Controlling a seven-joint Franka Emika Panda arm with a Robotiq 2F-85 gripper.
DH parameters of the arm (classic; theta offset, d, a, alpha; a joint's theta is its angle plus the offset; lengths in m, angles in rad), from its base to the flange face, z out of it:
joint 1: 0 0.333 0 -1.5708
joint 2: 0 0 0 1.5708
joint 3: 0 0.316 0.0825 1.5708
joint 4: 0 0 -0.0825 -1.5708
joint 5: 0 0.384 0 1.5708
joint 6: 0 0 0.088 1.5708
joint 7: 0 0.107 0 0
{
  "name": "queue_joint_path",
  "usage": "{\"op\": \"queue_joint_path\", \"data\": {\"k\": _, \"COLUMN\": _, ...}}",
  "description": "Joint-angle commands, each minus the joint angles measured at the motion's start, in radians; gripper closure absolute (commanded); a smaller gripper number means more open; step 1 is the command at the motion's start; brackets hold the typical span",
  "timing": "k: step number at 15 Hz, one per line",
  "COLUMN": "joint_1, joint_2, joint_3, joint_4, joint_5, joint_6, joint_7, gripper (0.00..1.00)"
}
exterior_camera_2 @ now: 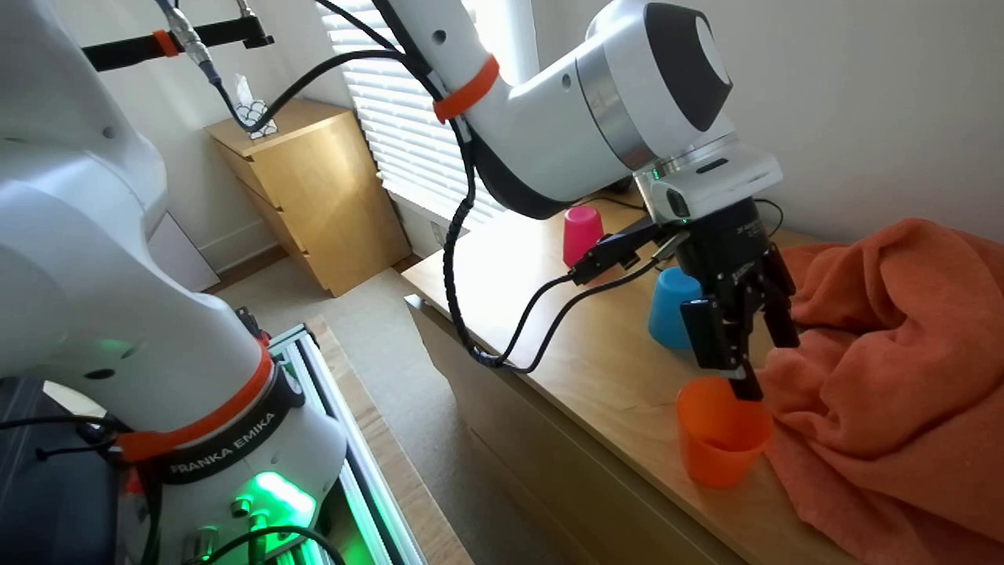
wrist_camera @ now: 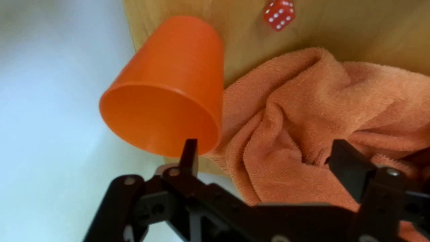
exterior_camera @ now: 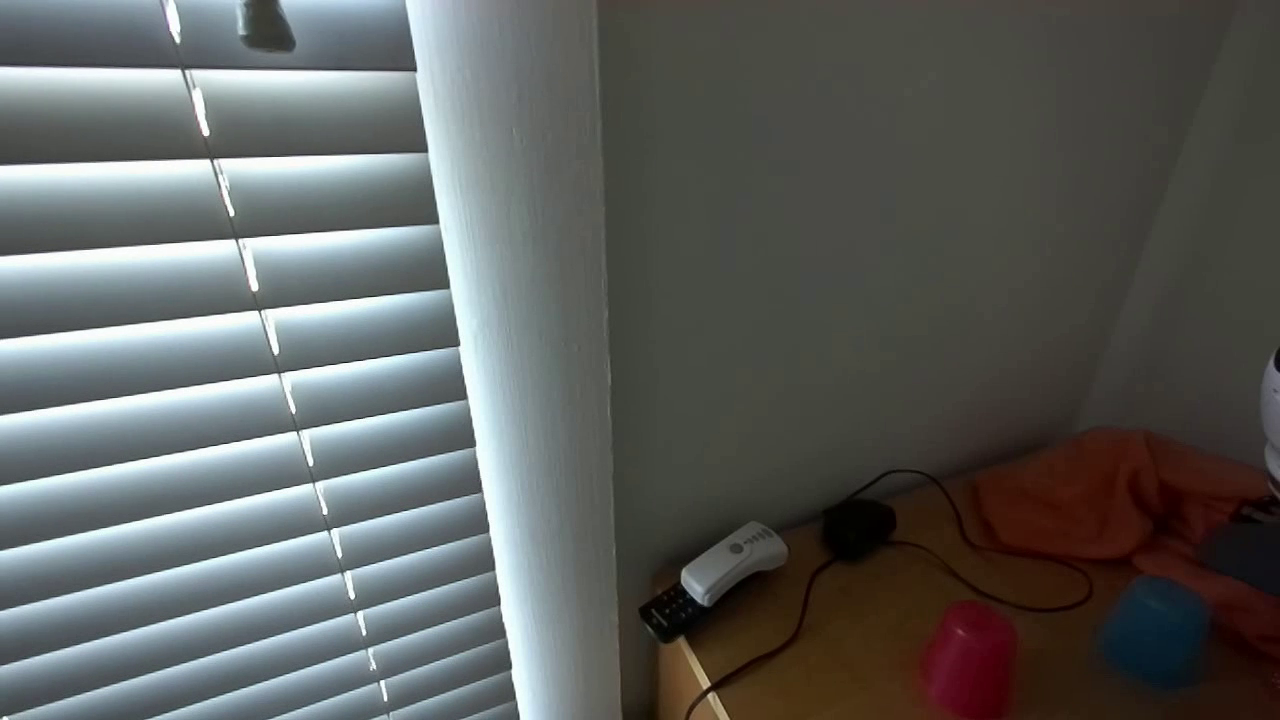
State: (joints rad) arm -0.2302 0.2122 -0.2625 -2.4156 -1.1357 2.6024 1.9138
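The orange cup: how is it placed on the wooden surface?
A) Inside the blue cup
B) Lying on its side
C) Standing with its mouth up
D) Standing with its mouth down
C, because in an exterior view the orange cup shows its open rim on top and its hollow inside.

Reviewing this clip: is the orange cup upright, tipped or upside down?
Upright. In an exterior view, the orange cup stands on the wooden surface with its open rim facing up and narrower base down.
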Motion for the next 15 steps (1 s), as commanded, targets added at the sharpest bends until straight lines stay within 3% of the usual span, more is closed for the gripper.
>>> {"op": "queue_joint_path", "data": {"k": 1, "joint_1": 0.003, "joint_2": 0.067, "joint_3": 0.004, "joint_4": 0.03, "joint_5": 0.007, "joint_6": 0.07, "joint_7": 0.018, "gripper": 0.0}}
{"op": "queue_joint_path", "data": {"k": 6, "joint_1": 0.027, "joint_2": 0.117, "joint_3": -0.008, "joint_4": 0.07, "joint_5": -0.027, "joint_6": 0.116, "joint_7": 0.076, "gripper": 0.0}}
{"op": "queue_joint_path", "data": {"k": 10, "joint_1": 0.073, "joint_2": 0.097, "joint_3": -0.006, "joint_4": 0.096, "joint_5": -0.194, "joint_6": 0.108, "joint_7": 0.229, "gripper": 0.0}}
{"op": "queue_joint_path", "data": {"k": 15, "joint_1": 0.108, "joint_2": 0.117, "joint_3": 0.004, "joint_4": 0.133, "joint_5": -0.241, "joint_6": 0.089, "joint_7": 0.321, "gripper": 0.0}}
